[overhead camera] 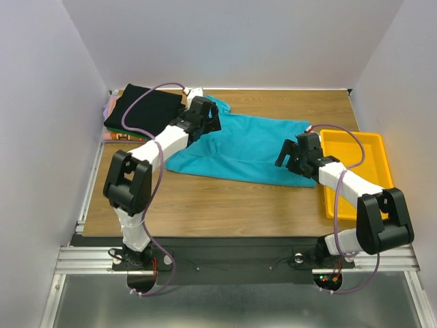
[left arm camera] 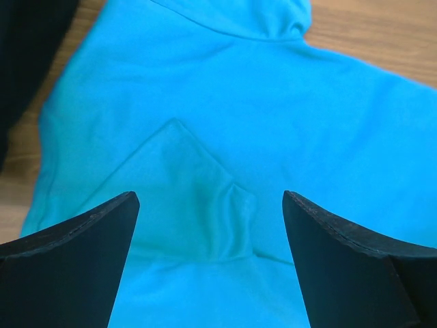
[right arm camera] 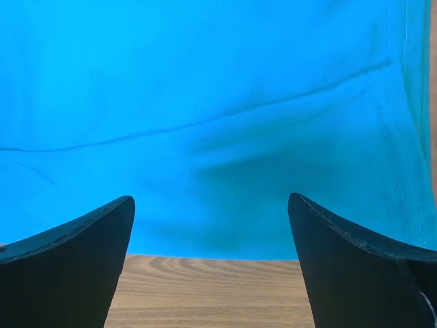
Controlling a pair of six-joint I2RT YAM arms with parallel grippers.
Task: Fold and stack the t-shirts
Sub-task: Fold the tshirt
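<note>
Softly rumpled turquoise t-shirt (overhead camera: 252,147) on woodgrain table (overhead camera: 225,205)

The t-shirt (overhead camera: 252,147) under both grippers is plain bright turquoise, with no print. Beneath the left gripper (left arm camera: 210,198) a folded patch of it looks slightly duller. The fingers (left arm camera: 75,260) are black. Left of the left gripper a folded stack (overhead camera: 147,108) is black on top, with green and pink-orange edges. Right of the right gripper (right arm camera: 211,198) the tray (overhead camera: 372,164) is yellow. The table (overhead camera: 225,201) is light brown wood grain. The arms (overhead camera: 167,142) are white with black joints.
</note>
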